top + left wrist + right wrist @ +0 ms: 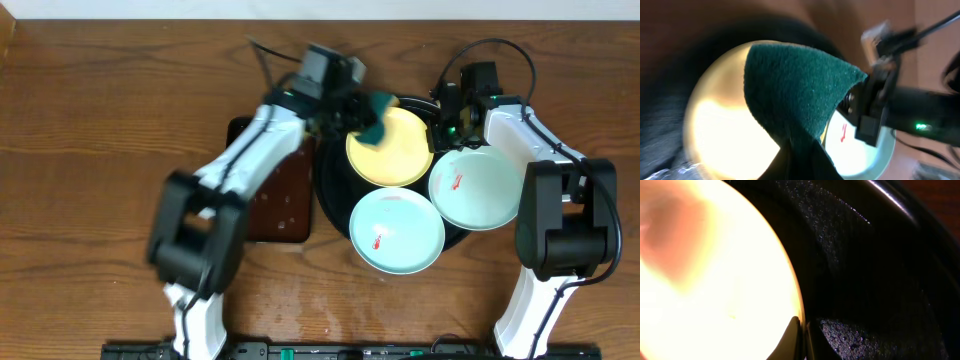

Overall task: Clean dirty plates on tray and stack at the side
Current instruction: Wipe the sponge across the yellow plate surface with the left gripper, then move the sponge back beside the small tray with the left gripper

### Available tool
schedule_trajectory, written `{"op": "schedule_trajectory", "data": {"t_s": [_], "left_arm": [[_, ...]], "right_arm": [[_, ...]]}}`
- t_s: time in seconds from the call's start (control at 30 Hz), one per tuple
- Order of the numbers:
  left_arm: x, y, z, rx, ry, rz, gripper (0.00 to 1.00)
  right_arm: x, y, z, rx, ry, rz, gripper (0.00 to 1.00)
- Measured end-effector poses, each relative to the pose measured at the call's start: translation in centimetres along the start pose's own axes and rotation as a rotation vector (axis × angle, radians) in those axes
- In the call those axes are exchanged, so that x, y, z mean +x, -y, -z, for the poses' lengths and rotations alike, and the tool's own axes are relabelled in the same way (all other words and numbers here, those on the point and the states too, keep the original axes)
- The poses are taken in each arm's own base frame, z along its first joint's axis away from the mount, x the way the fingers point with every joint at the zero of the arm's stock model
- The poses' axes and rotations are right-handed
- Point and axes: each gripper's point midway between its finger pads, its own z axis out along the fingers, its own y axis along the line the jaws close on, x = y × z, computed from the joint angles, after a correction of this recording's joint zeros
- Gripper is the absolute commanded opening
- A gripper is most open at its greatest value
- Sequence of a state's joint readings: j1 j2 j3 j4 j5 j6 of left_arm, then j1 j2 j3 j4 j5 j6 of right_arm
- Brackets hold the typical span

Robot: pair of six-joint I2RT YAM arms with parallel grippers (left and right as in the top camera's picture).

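The round black tray (335,190) holds a pale yellow plate (392,150) and two mint-white plates (397,232) (478,187), each mint one with a small red smear. My left gripper (372,118) is shut on a green sponge (377,116) at the yellow plate's far left rim; in the left wrist view the sponge (795,90) lies over the yellow plate (725,120), with a mint plate (860,150) at the right. My right gripper (446,128) pinches the yellow plate's right edge; its fingers (801,339) close on the rim of the plate (715,280) above the tray (865,280).
A smaller rectangular dark-brown tray (280,195) lies just left of the black tray, partly under my left arm. The brown wooden table (90,150) stretches to the left and front. Black cables loop behind the right arm.
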State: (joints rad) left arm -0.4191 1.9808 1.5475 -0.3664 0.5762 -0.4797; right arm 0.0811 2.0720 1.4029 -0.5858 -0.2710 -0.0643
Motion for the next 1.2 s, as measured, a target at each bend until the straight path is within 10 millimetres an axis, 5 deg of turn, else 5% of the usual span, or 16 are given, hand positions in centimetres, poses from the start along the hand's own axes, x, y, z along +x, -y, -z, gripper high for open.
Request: {"op": "schedule_trajectory", "data": {"t_s": [0.23, 0.43, 0.73, 1.2], "left_arm": [[0.1, -2.2, 9.5, -0.346, 0.11, -0.042, 0.08], [3.4, -7.3, 14.6, -0.707, 0.043, -0.032, 0.08], [5.7, -11.9, 17.1, -0.944, -0.024, -0.027, 0.08], [4.5, -16.7, 20.8, -0.978, 0.042, 0.198, 0.08]], "right_arm": [[0.1, -0.3, -0.1, -0.009, -0.002, 0.013, 0.18], [0.1, -0.5, -0.1, -0.01, -0.004, 0.022, 0.06], [0.1, -0.6, -0.2, -0.013, -0.004, 0.021, 0.01], [0.3, -0.6, -0.1, -0.014, -0.013, -0.013, 0.01]]}}
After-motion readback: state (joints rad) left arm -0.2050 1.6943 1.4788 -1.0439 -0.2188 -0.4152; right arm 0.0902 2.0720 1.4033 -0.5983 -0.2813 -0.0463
